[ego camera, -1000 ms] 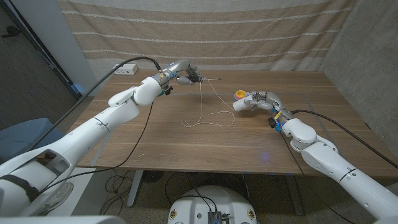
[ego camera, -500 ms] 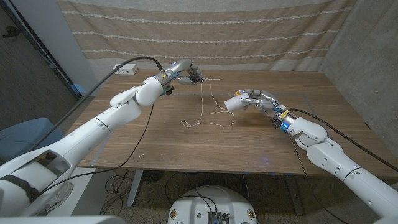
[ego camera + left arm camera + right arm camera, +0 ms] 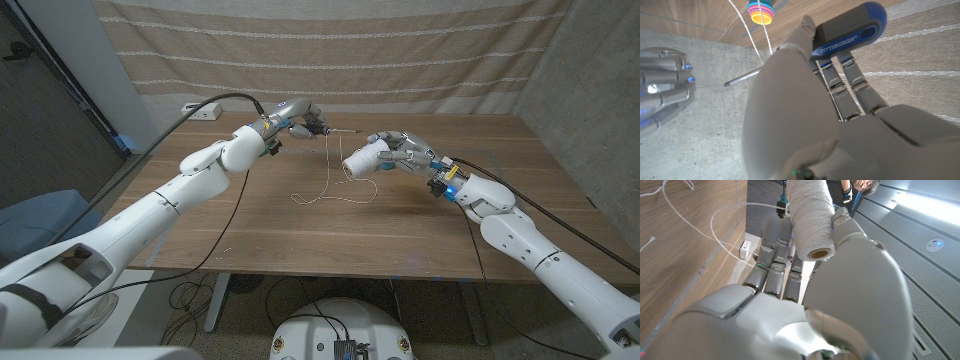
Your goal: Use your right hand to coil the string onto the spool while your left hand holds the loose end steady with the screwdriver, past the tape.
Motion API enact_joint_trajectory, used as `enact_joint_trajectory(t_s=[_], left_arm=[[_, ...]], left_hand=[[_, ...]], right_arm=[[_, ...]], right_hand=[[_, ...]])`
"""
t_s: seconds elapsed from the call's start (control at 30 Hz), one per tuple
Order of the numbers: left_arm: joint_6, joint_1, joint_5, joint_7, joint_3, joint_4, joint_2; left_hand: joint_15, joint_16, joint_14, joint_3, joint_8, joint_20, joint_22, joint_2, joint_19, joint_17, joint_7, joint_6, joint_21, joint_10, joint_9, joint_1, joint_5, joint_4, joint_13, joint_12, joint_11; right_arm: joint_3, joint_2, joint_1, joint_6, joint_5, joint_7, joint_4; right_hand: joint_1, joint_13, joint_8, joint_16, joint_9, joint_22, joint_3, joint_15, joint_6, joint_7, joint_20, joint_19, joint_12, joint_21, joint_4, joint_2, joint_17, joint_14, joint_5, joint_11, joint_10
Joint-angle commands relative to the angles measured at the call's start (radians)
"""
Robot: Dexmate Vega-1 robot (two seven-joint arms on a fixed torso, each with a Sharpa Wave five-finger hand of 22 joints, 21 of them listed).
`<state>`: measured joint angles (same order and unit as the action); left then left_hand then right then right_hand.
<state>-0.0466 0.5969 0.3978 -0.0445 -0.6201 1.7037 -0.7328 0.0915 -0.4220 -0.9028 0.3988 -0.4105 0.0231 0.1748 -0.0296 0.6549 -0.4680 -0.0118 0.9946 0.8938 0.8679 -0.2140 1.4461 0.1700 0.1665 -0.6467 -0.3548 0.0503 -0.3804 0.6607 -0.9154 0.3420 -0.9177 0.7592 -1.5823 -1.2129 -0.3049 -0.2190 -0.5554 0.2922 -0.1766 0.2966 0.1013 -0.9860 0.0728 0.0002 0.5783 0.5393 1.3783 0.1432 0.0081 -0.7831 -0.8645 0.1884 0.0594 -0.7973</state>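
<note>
My left hand grips a blue and black screwdriver above the table's far side, its shaft pointing toward my right hand. White string hangs from the shaft and lies in loose loops on the wooden table. My right hand is raised just right of the hanging string and holds a spool wound with white string between thumb and fingers. A stack of coloured cups lies on the table beyond the shaft.
A white power strip with a black cable sits at the table's far left corner. A striped curtain hangs behind the table. A person appears at the edge of the right wrist view.
My right hand has risen and moved left with the spool, from the table's right middle up close to the hanging string. The left hand and screwdriver have stayed put.
</note>
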Motion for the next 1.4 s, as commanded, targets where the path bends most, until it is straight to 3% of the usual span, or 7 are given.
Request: enact_joint_trajectory(t_s=[0.03,0.5,0.97,1.4], left_arm=[[0.009,-0.004,0.025,0.016,-0.021,0.0,-0.001],[-0.024,-0.022,0.02,0.049,-0.041,-0.035,0.005],[-0.06,-0.036,-0.004,0.072,-0.046,-0.069,0.011],[-0.087,-0.029,-0.049,0.076,-0.025,-0.069,0.006]], left_hand=[[0.055,-0.004,-0.04,0.01,-0.004,0.18,0.004,0.137,0.034,-0.154,-0.088,0.101,0.139,0.007,-0.098,0.123,0.004,-0.007,-0.003,0.004,-0.002],[0.054,-0.003,-0.04,0.009,-0.002,0.18,0.004,0.137,0.033,-0.157,-0.088,0.101,0.139,0.01,-0.099,0.123,0.004,-0.007,-0.005,0.007,0.001],[0.056,0.001,-0.04,0.009,0.0,0.18,0.004,0.137,0.032,-0.157,-0.086,0.103,0.139,0.01,-0.097,0.122,0.004,-0.008,-0.007,0.011,0.001],[0.054,0.004,-0.04,0.008,0.001,0.179,0.004,0.138,0.031,-0.157,-0.088,0.104,0.138,0.01,-0.099,0.121,0.004,-0.008,-0.01,0.015,0.001]], right_arm=[[-0.033,-0.08,0.112,0.017,-0.024,0.097,0.016],[-0.048,-0.19,0.218,0.05,0.0,0.028,0.079],[-0.021,-0.336,0.306,0.062,0.059,-0.286,0.238],[0.013,-0.412,0.345,0.075,0.119,-0.535,0.436]], right_hand=[[-0.11,-0.197,-0.004,-0.001,-0.001,0.001,0.009,-0.312,-0.057,-0.064,-0.118,-0.043,0.124,0.003,-0.003,0.153,-0.133,-0.211,-0.002,-0.092,-0.126],[-0.107,-0.197,-0.004,0.0,-0.002,0.003,0.013,-0.312,-0.06,-0.057,-0.122,-0.041,0.119,0.0,-0.006,0.154,-0.129,-0.214,0.0,-0.099,-0.132],[-0.104,-0.196,-0.003,0.002,-0.004,0.004,0.017,-0.314,-0.061,-0.055,-0.126,-0.04,0.114,-0.003,-0.007,0.151,-0.128,-0.215,0.001,-0.102,-0.135],[-0.103,-0.193,-0.005,0.004,-0.006,0.004,0.021,-0.315,-0.067,-0.056,-0.128,-0.038,0.109,-0.005,-0.006,0.148,-0.126,-0.219,0.003,-0.099,-0.14]])
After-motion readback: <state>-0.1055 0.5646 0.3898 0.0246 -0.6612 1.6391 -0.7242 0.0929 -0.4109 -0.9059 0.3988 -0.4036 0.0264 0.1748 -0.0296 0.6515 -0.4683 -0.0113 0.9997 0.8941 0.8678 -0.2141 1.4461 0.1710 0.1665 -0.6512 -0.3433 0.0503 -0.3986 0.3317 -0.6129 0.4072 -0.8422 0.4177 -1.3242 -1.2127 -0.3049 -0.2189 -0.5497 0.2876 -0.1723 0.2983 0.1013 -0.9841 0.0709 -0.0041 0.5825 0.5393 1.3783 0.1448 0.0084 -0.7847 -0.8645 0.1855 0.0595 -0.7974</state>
